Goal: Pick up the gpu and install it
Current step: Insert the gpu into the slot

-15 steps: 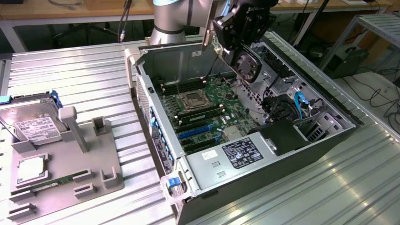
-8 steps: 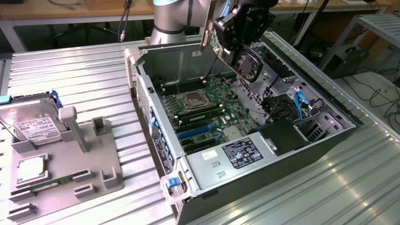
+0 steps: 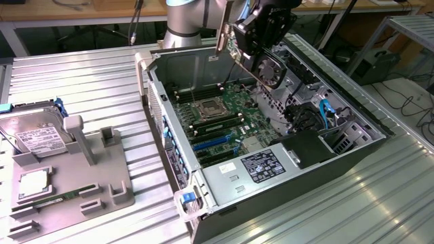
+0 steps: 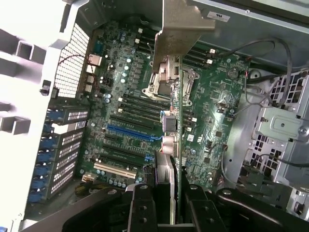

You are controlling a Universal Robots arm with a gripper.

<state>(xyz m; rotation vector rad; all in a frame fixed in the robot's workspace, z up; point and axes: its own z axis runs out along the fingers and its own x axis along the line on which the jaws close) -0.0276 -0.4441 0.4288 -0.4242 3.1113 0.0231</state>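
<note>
Showing the ribbed metal table bearing an open computer case with its motherboard exposed. At 12 o'clock in the exterior view, the gpu hangs tilted above the case interior, with its pale bracket strip at its 10 o'clock. The gripper, partly closed, clamps the card by its edge. A hard drive stands at 9 o'clock, well apart.
</note>
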